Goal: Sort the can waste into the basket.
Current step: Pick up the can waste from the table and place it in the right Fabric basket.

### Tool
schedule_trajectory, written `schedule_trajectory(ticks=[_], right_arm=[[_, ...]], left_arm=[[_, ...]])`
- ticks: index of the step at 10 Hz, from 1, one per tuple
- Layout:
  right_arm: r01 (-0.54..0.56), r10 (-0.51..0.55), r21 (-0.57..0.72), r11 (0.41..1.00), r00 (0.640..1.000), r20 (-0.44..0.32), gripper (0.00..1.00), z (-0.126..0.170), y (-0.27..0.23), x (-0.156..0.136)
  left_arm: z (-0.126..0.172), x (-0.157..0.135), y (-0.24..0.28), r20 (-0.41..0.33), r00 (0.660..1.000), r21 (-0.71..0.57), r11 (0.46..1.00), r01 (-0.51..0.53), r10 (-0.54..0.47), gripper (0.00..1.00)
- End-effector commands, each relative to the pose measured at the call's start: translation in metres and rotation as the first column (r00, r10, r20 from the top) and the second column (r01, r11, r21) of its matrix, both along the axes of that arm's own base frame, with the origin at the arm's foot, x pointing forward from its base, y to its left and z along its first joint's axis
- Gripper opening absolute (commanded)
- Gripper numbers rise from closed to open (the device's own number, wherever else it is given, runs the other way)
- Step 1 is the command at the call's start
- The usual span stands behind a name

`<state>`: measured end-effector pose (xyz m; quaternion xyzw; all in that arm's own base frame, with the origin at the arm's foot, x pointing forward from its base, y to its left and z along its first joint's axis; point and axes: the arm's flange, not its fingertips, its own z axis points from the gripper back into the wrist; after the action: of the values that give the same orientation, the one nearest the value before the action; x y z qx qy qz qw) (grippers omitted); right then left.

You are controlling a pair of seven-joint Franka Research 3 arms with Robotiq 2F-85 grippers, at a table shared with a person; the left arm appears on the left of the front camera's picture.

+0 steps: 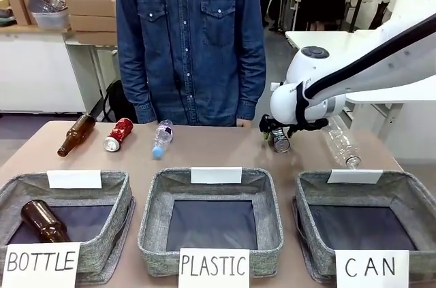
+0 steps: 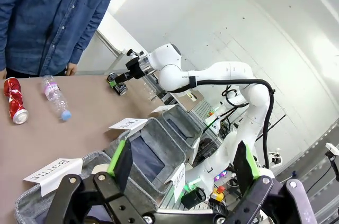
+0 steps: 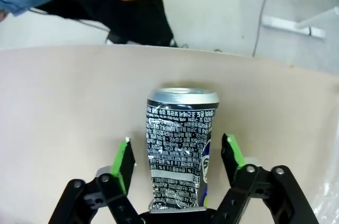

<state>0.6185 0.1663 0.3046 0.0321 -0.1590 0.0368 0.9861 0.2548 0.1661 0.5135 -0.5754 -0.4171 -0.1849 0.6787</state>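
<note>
A dark black-silver can [image 3: 180, 150] with print lies on the table at the far right [image 1: 280, 141], its silver top pointing away from the wrist camera. My right gripper [image 3: 179, 158] is closing and straddles it, one green pad on each side with a small gap to the can. From the front, this gripper [image 1: 276, 131] sits low over the can. A red can [image 1: 118, 134] lies at the far left of the table. The grey basket [image 1: 409, 186] signed "CAN" stands at the front right. My left gripper [image 2: 184, 163] hangs open, holding nothing, off to the side of the baskets.
Baskets signed "PLASTIC" [image 1: 153, 193] and "BOTTLE" [image 1: 122, 186] stand beside the CAN one; a brown bottle [image 1: 42, 221] lies in the latter. Another brown bottle [image 1: 75, 135] and two clear plastic bottles [image 1: 162, 138] [image 1: 340, 145] lie on the table. A person in denim [image 1: 191, 43] stands at the far edge.
</note>
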Motion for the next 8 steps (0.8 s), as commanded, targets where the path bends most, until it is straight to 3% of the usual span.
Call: schedule_trajectory(ticks=[1,3,4,6,8], right_arm=[[0.03,-0.03,-0.031,0.999,1.0,-0.001,0.0,0.002,0.0094,0.0035],[0.036,-0.036,-0.037,0.999,0.999,-0.001,0.0,0.001,0.0074,0.0036],[0.038,-0.039,-0.042,0.998,0.999,-0.003,0.14,0.0003,0.0068,0.0038],[0.044,-0.044,-0.044,0.998,0.999,-0.007,0.0,-0.0003,0.0055,0.0044],[0.053,-0.053,-0.042,0.998,0.999,-0.008,0.0,0.0015,0.0021,0.0038]], left_arm=[[0.0019,0.0001,-0.0006,0.027,1.0,-0.012,1.0,0.0,0.001,1.0],[0.0019,0.0001,-0.0006,0.027,1.0,-0.012,1.0,0.0,0.001,1.0],[0.0019,0.0001,-0.0006,0.027,1.0,-0.012,1.0,0.0,0.001,1.0],[0.0019,0.0001,-0.0006,0.027,1.0,-0.012,1.0,0.0,0.001,1.0],[0.0019,0.0001,-0.0006,0.027,1.0,-0.012,1.0,0.0,0.001,1.0]])
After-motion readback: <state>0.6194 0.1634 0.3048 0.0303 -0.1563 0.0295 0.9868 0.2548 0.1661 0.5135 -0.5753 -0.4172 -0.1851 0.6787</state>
